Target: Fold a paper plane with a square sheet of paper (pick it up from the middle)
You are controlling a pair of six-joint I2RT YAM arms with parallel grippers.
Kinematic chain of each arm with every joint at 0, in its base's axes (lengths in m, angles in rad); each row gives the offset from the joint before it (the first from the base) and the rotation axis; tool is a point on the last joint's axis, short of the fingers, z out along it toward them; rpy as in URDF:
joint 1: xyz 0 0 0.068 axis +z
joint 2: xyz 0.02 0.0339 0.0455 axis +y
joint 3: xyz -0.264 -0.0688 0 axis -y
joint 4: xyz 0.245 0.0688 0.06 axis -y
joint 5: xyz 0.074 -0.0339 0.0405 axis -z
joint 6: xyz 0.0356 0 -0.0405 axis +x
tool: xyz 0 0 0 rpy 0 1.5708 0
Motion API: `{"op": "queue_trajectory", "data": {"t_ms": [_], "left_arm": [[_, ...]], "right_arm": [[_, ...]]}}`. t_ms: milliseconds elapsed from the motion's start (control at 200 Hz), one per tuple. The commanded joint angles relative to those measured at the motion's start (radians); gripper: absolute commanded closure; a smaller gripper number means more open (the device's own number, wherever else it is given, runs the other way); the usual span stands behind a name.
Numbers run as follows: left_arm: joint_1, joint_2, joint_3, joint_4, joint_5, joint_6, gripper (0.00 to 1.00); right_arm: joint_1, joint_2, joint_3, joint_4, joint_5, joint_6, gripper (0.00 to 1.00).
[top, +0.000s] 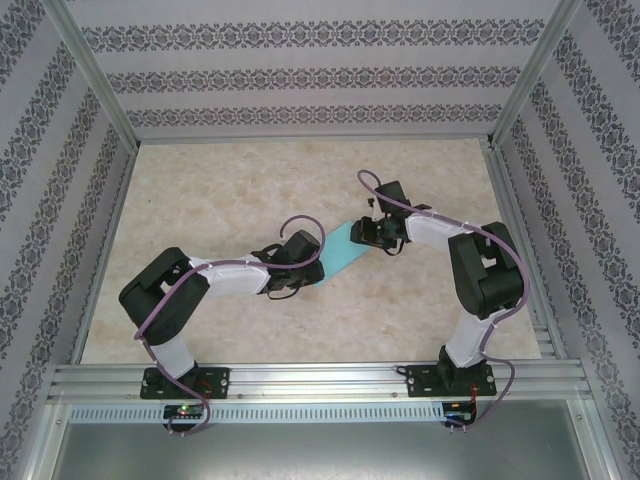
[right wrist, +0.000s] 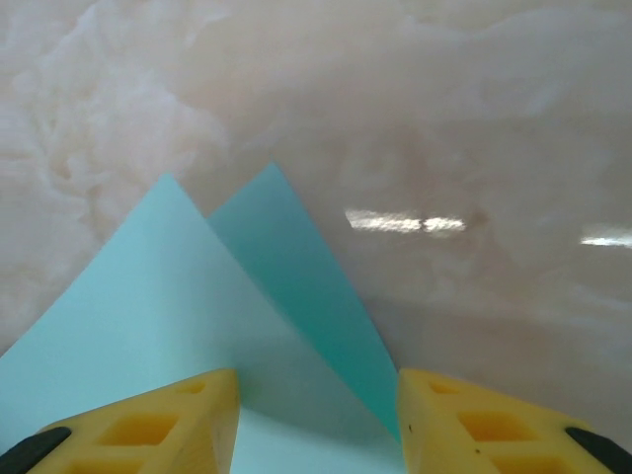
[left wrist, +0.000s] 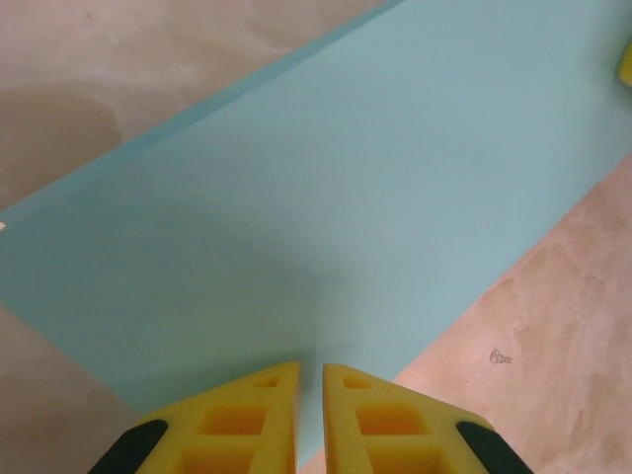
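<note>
Turquoise paper holds the middle of the scene. The square sheet of paper (top: 340,252) lies on the marbled beige surface (top: 200,190), about midway between its near and far edges and a shade right of centre. Two black-and-white arms reach in on it from either side. The left gripper (top: 297,252) sits low over the sheet's near-left end, and the right gripper (top: 367,233) meets its far-right end.

Seen from the left wrist, the sheet (left wrist: 326,197) runs as a broad flat band from lower left to upper right, with bare table on both sides. The left gripper (left wrist: 311,400) has its yellow fingers (left wrist: 262,420) drawn almost together — only a thin slit shows between them — right at the paper's near edge. Whether they nip the paper itself cannot be told.

Seen from the right wrist, the right gripper (right wrist: 316,420) has its yellow fingers (right wrist: 158,430) well apart, gripping nothing, with the paper (right wrist: 178,326) running up between them. There the sheet shows as two pointed layers, a paler flap (right wrist: 148,286) lying over a darker one (right wrist: 296,267). Their tips sit side by side, not quite matched. Beyond them is glossy table with streaks of reflected light.

Patterned wallpaper (top: 320,75) lines the enclosure — an aluminium rail (top: 320,375) at the near edge carries both arm bases.
</note>
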Motion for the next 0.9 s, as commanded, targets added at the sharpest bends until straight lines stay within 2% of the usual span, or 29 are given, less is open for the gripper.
{"op": "queue_trajectory", "data": {"t_ms": [0,220,410,580,704,894], "left_arm": [[0.012,-0.025,0.026,-0.024,-0.001,0.005,0.84],[0.012,-0.038,0.011,-0.002,0.005,-0.017,0.83],[0.010,-0.032,-0.011,0.039,0.031,-0.047,0.85],[0.010,-0.030,-0.028,0.073,0.044,-0.076,0.87],[0.010,-0.029,-0.038,0.084,0.046,-0.097,0.88],[0.008,-0.030,-0.044,0.095,0.043,-0.117,0.89]], "right_arm": [[-0.002,-0.055,-0.054,0.029,-0.108,0.034,0.54],[0.007,-0.159,-0.153,0.070,-0.141,0.118,0.54],[0.000,-0.271,-0.179,0.017,0.040,0.117,0.53],[0.033,-0.378,-0.255,0.073,0.048,0.142,0.55],[0.107,-0.374,-0.288,0.150,-0.012,0.168,0.63],[0.161,-0.245,-0.295,0.325,-0.122,0.258,0.86]]}}
